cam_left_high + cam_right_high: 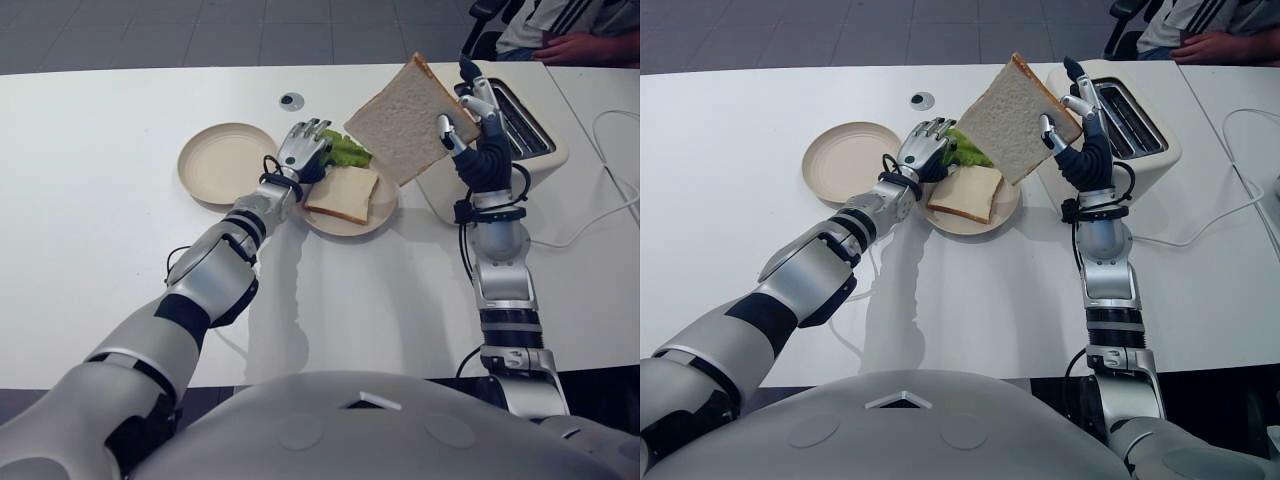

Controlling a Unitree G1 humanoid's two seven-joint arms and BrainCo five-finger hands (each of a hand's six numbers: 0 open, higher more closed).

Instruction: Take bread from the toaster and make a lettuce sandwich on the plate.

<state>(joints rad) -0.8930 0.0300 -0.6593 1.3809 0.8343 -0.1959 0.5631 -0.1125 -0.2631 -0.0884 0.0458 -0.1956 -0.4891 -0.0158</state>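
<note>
Left to right: my left hand (303, 150) rests against the lettuce (350, 152) at the far rim of the plate (345, 228); its grip I cannot tell. 1 bread slice (342, 194) lies flat on the plate. My right hand (475, 125) pinches a 2nd slice (405, 120), tilted and raised up-right of the plate, beside the toaster (525, 125). The lettuce is partly hidden.

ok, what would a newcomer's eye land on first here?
The big bread slice held up, tilted, in the right hand, above the table beside the toaster. Then the left hand at the plate's far edge, by the lettuce, with a second slice lying flat on that plate.
</note>
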